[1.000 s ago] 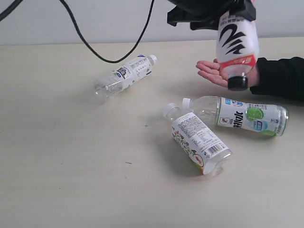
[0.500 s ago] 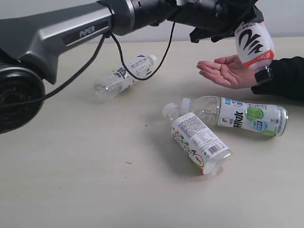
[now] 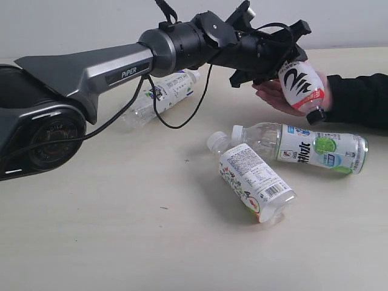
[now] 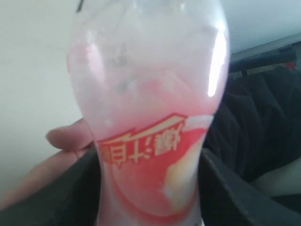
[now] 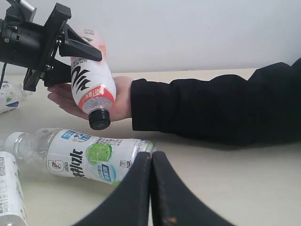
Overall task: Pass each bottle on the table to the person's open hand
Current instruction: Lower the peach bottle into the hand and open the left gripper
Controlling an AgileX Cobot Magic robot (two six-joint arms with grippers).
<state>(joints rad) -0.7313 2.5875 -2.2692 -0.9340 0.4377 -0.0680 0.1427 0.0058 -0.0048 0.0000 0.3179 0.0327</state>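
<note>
My left gripper [image 3: 284,65] is shut on the pink-white, black-capped bottle [image 3: 301,85], holding it tilted cap-down over the person's open hand [image 3: 270,94]. In the left wrist view the bottle [image 4: 150,117] fills the space between the dark fingers [image 4: 70,193], with the hand [image 4: 61,141] behind it. The right wrist view shows that bottle [image 5: 91,82] against the palm [image 5: 120,96]. My right gripper [image 5: 151,162] is shut on nothing, well above the table [image 3: 91,230], and is out of the exterior view. Three white-capped bottles lie flat: green-lime [image 3: 315,148], nutrition-text [image 3: 254,179], blue-white [image 3: 160,94].
The person's black sleeve [image 3: 357,100] lies along the table's right side. My left arm [image 3: 121,66] and its cable [image 3: 176,121] stretch across the far half of the table, over the blue-white bottle. The green-lime bottle [image 5: 89,155] lies just ahead of my right gripper.
My left gripper has come down and to the left with the pink-white bottle, from above the hand onto the palm. The arm now spans the view. The three lying bottles have not moved.
</note>
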